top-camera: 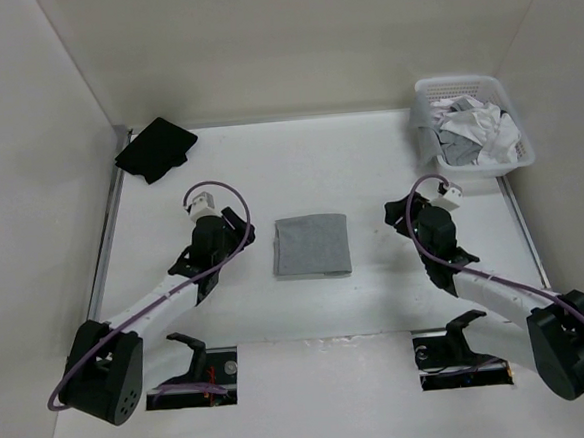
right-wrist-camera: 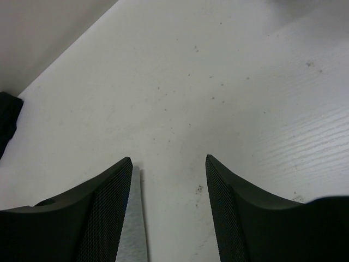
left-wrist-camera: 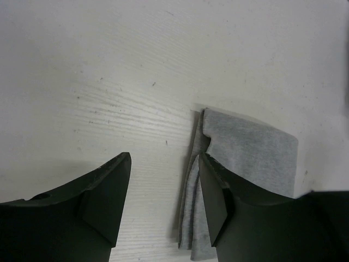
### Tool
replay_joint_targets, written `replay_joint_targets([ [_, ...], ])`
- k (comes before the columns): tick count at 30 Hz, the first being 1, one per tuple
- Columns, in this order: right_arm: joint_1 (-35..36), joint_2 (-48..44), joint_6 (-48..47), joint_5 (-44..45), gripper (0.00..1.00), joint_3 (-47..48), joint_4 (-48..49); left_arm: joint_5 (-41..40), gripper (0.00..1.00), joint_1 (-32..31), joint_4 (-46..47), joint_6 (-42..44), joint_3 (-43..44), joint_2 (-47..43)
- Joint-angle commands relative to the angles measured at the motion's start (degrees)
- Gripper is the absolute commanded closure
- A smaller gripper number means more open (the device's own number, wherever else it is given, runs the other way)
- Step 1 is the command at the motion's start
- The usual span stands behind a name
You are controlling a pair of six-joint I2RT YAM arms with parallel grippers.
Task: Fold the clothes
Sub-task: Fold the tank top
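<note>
The tank top [top-camera: 312, 245] lies in the middle of the table [top-camera: 368, 164], between the two arms, and it is already a small, quite neat rectangle. I judge it to be light and very soft. It is thin knit cloth with no stiffness of its own, so it will hang down and lose its shape if it is lifted by one point only. It is not fragile and not slippery, but I think the layers can slide over each other. In the left wrist view several layers show one over the other along its near edge, and one corner stands up a little. To take hold of it well, I would pinch at this edge, low against the table, so that all layers come between the fingers together, and best with both arms at two corners of one side.

The left gripper [left-wrist-camera: 165, 164] hangs low just beside the left edge of the cloth. Its jaws are spread wide and bare table and the edge of the cloth show between them. Its right finger [left-wrist-camera: 212, 196] covers part of the cloth in that view, but I cannot tell if it touches.

The right gripper [right-wrist-camera: 169, 164] is on the other side, a little apart from the cloth, with the forearm bent in toward the middle. Its jaws are also spread and hold nothing.

Far away stand the basket [top-camera: 427, 119] with the laundry pile [top-camera: 476, 126] and, in the other corner, the black garment [top-camera: 156, 150].
</note>
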Motion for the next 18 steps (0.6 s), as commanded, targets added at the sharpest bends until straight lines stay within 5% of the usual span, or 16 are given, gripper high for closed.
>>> replay_joint_targets([
  [1, 0.0, 0.4, -0.3, -0.3, 0.39, 1.4, 5.3, -0.5, 0.49, -0.3, 1.5, 2.1, 4.5, 1.5],
  [18, 2.4, 0.5, -1.1, 0.6, 0.44, 1.4, 5.1, -1.4, 0.45, -2.3, 1.9, 2.7, 5.3, 5.1],
])
